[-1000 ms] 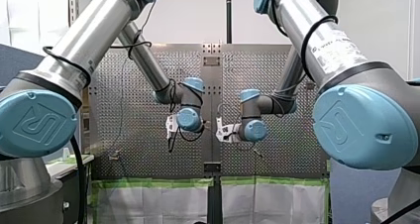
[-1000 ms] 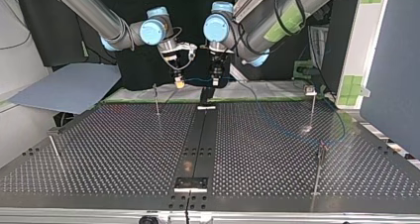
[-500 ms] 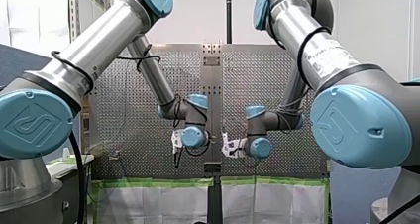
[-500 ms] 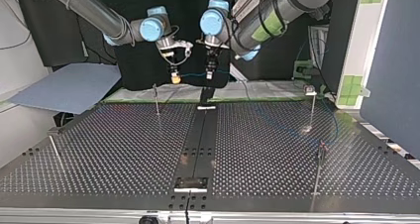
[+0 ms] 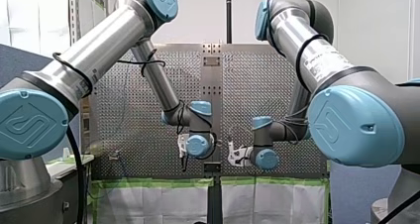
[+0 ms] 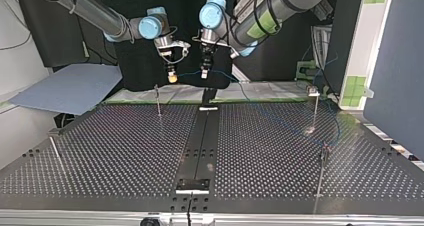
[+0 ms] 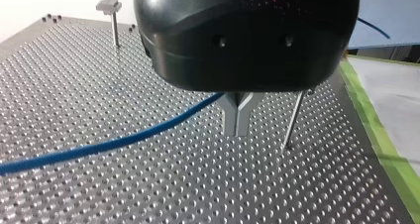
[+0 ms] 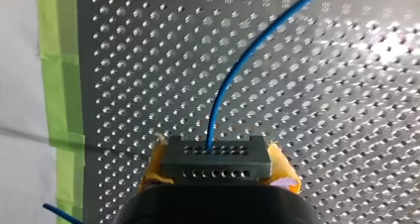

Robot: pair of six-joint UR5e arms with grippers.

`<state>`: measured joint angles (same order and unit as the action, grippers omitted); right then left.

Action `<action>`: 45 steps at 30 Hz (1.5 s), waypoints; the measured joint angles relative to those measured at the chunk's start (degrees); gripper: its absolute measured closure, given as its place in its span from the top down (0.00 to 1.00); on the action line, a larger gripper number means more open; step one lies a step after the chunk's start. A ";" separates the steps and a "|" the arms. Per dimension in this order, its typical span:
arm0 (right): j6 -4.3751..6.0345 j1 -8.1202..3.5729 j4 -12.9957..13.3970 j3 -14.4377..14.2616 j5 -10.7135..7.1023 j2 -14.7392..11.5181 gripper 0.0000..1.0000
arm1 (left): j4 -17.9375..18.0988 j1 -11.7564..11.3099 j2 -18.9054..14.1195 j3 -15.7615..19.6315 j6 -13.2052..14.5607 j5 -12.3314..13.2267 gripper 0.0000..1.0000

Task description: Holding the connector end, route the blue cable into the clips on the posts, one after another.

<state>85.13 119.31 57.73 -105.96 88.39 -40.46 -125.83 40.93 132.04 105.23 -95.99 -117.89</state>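
**Two claws hold blue cable clear of the perforated surface**

My right claw (image 6: pixel 172 77) is clamped on the connector (image 8: pixel 217 162), a dark grey block with rows of small holes, gripped on both sides by the yellow pads (image 8: pixel 285 172). The blue cable (image 7: pixel 99 147) leaves the block's upper face and curves away over the surface (image 6: pixel 125 151), beside a strip of green tape (image 8: pixel 59 60) along the surface's edge.

My left claw (image 7: pixel 237 117) is closed as well. Its metal fingers (image 7: pixel 232 120) meet at the tips, and the cable runs into the notch just above them. From there the cable stretches out to one side, clear of the surface.

In the top view both claws hang side by side above the far edge of the surface, with a short span of cable sagging between them. Past my left claw the cable trails toward that view's right and drops to the surface near the clip post (image 6: pixel 316 108). There it is faint and hard to follow.

A thin post (image 6: pixel 158 100) stands beside my left claw, and the cable is apart from it. Whether the cable sits in any clip cannot be told.
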 joint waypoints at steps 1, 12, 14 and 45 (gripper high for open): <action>-0.01 -0.24 0.58 -0.03 -0.17 0.58 0.00 | 0.53 0.15 0.34 0.00 -0.04 0.03 0.00; -0.03 -2.85 4.83 -1.70 -3.07 2.93 0.00 | 5.66 1.48 6.47 -1.19 -0.36 1.00 0.00; 0.03 -3.28 5.50 -2.26 -3.41 2.94 0.00 | 5.09 1.92 7.53 -2.08 -0.21 0.92 0.00; 0.84 -15.61 12.71 -8.99 -11.36 2.73 0.00 | -1.16 8.04 16.73 -17.50 -0.24 -2.14 0.00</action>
<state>85.98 103.70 70.44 -114.95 77.03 -37.74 -126.99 48.97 148.77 87.73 -96.23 -120.04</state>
